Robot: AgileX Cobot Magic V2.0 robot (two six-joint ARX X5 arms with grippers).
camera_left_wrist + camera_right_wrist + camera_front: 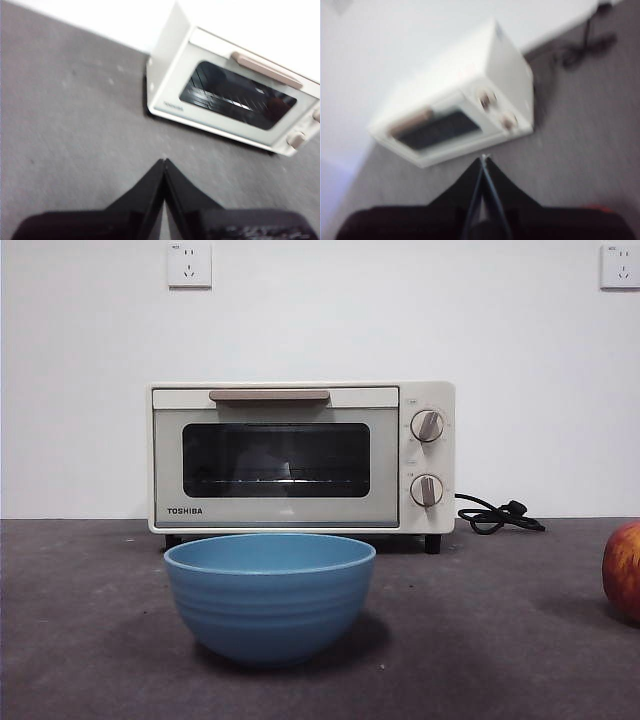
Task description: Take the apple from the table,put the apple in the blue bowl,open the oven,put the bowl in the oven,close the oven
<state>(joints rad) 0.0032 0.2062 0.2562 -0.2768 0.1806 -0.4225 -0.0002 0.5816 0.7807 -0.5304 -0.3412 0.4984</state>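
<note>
While both arms wait above the tabletop [90,640], no step of the task looks done yet.

Nearest in the front view stands one blue bowl [270,605], empty as far as its rim shows, with one apple [622,570] well apart from it at the right edge, cut off by the frame. Behind the bowl sits one oven [300,457], door shut, its bar handle [269,396] and two knobs [427,457] untouched, its cord [497,516] trailing off beside it. Two wall sockets [189,264] show beyond. Each wrist view shows its own pincer, the left pincer [164,161] and right pincer [483,157], jaws together on nothing. Picking up the apple, bowling it, opening, loading and closing all remain.
</note>
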